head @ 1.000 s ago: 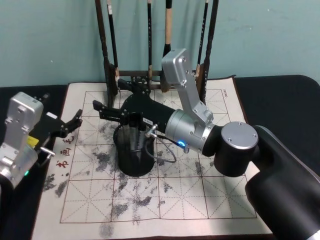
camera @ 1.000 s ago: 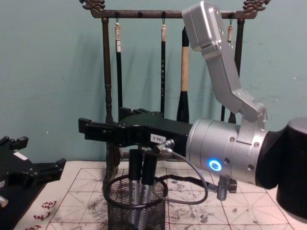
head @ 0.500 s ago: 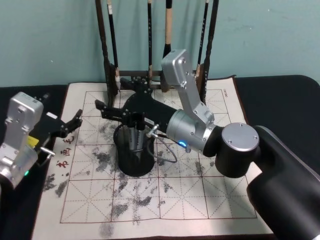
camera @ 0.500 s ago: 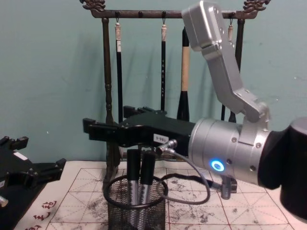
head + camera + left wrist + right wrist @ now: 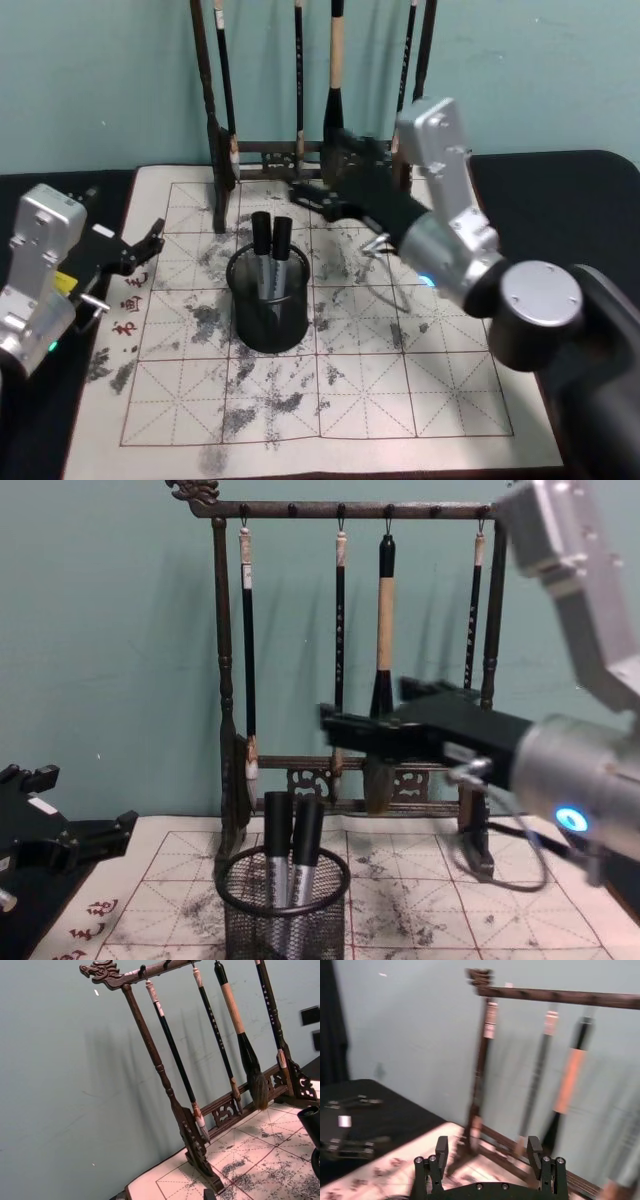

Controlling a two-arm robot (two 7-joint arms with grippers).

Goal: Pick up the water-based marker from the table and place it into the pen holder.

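Over by the brush rack (image 5: pixel 300 80), your right tool (image 5: pixel 310 195) sits with its fingers spread wide and nothing between them; the right wrist view confirms both fingers (image 5: pixel 441 1152) well apart and bare. A second ago that same tool was directly above the pen holder (image 5: pixel 265 310), low over its rim, with the marker tops right under it. Since then it has lifted and swung away toward the rack, so it's now clear of the cup.

Two markers (image 5: pixel 290 845) stand upright inside the mesh pen holder (image 5: pixel 285 915), caps poking above the rim, side by side and touching or nearly so. They've stayed put in the cup while the arm left. You can't tell from these views which one is the water-based marker.

Judging by this, the drop is done and the task looks complete, only retreat remaining.

Your left tool (image 5: pixel 140 250) is parked at the mat's (image 5: pixel 350 400) left edge, fingers apart, holding nothing, same spot as before. No marker visible on the desk (image 5: pixel 560 175).
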